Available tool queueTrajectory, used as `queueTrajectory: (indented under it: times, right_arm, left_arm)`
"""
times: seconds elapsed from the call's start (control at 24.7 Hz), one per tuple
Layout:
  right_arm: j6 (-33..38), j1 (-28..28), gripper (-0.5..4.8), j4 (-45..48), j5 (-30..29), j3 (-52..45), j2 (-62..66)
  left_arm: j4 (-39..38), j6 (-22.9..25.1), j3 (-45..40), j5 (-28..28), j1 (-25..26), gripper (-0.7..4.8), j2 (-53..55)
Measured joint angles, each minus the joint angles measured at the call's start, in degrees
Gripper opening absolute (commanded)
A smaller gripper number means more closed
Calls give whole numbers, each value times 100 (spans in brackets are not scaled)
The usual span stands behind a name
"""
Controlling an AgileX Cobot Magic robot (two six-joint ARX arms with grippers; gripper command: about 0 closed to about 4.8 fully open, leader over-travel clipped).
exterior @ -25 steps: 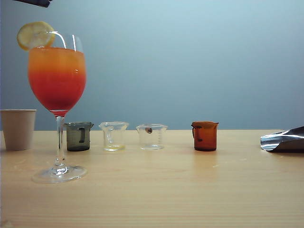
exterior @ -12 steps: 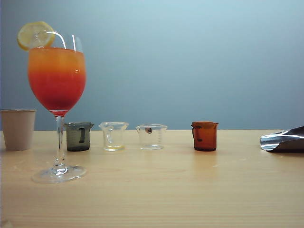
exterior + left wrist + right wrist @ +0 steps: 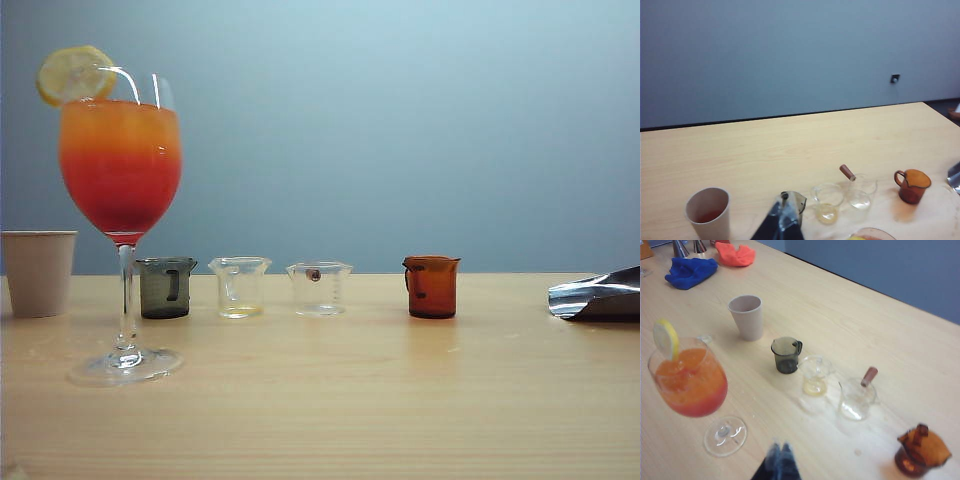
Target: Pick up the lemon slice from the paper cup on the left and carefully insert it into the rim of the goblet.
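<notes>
Exterior view gave us the plainest evidence: the lemon slice (image 3: pixel 73 74) sat wedged on the rim of the goblet (image 3: pixel 120 165), upright and hanging partly outside the bowl, so we judged the insertion done. Beside the goblet's foot, the paper cup (image 3: pixel 38 272) stood on the worktop (image 3: pixel 400 400) with no slice in it that we could see; the left wrist view showed only a reddish trace inside. We found our left hand (image 3: pixel 785 220) clenched and empty, raised above the worktop on the near side of the goblet. Our right hand (image 3: pixel 780 460) hung high above the worktop, its fingers together, grasping nothing. What remained, in our judgement, was only parking both arms.
</notes>
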Motion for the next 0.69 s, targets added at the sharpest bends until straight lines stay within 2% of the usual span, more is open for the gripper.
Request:
queueTrajectory:
  times: [0.24, 0.37, 0.69]
  right_arm:
    - [262, -2, -5, 382, 181, -907, -1051]
    - [295, 0, -5, 409, 269, -1425, -1565]
    - [323, 0, -5, 540, 669, -2232, -2559]
  left_arm:
    - [-2, -229, -240, -608, 0, -5, -741]
    - [2, -380, -673, -863, 0, -5, -1178]
    - [37, -616, -1523, -1014, 0, -5, -2146]
